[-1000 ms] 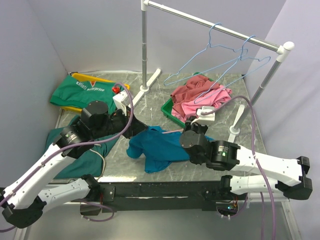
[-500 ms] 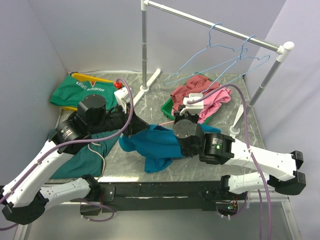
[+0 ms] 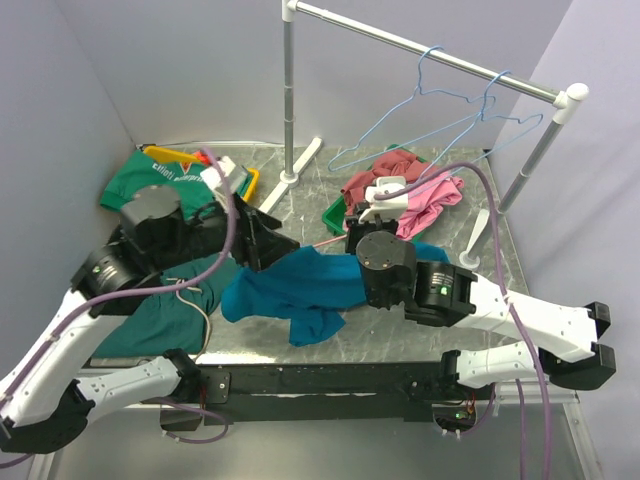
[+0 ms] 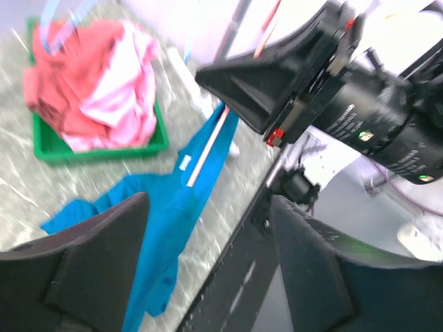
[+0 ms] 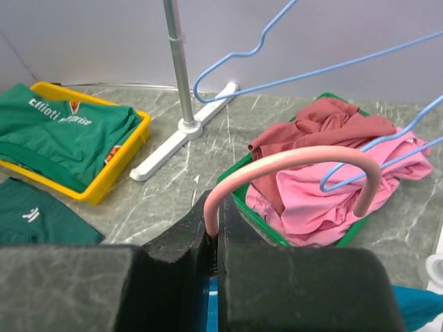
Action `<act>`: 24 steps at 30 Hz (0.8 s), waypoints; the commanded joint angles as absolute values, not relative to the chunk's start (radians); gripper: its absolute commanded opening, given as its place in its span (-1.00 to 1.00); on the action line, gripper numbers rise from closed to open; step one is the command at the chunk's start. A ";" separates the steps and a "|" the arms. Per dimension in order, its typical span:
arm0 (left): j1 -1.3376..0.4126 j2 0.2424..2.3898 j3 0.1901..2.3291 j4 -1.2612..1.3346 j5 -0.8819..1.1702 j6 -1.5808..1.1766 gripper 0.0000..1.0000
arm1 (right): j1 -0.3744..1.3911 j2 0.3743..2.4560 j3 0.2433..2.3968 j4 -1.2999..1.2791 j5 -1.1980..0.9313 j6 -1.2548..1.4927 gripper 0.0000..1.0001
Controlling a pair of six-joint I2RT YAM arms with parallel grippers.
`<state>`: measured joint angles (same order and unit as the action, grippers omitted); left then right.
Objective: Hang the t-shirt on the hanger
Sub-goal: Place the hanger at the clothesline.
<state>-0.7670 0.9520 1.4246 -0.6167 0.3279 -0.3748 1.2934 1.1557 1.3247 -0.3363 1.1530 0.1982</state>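
Pinching thin pink wire hanger (image 5: 297, 158), my right gripper (image 5: 213, 238); left gripper (image 4: 208, 256) spread. Unheld teal cloth t-shirt (image 3: 300, 285) below may slide off.

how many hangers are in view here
3. Two light blue hangers hang side by side on the rail. The pink hanger has its hook clamped in the right gripper, its body partly inside the t-shirt. The clothes could hide others.

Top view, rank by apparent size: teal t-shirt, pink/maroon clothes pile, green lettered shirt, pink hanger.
1. teal t-shirt: largest.
2-3. pink/maroon clothes pile and green lettered shirt: look alike. The left arm hides part of the shirt, so unranked.
4. pink hanger: only a thin sliver shows.
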 commanded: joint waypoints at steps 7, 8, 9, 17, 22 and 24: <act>-0.764 0.896 1.634 -0.614 0.147 -0.249 0.61 | 1.299 1.118 1.646 -0.369 1.048 0.058 -1.00; -0.764 0.894 1.638 -0.621 0.128 -0.236 0.60 | 1.299 1.124 1.664 -0.376 1.016 0.060 -1.00; -0.764 0.899 1.644 -0.636 0.123 -0.221 0.52 | 1.301 1.129 1.663 -0.382 1.005 0.061 -1.00; -0.764 0.934 1.655 -0.859 0.164 -0.106 0.20 | 1.230 1.143 1.533 -0.384 0.812 0.115 -1.00; -0.764 0.982 1.648 -0.925 0.260 -0.060 0.18 | 1.221 1.186 1.549 -0.391 0.792 0.083 -1.00; -0.764 0.999 1.626 -0.931 0.291 -0.052 0.16 | 1.220 1.198 1.551 -0.396 0.790 0.084 -1.00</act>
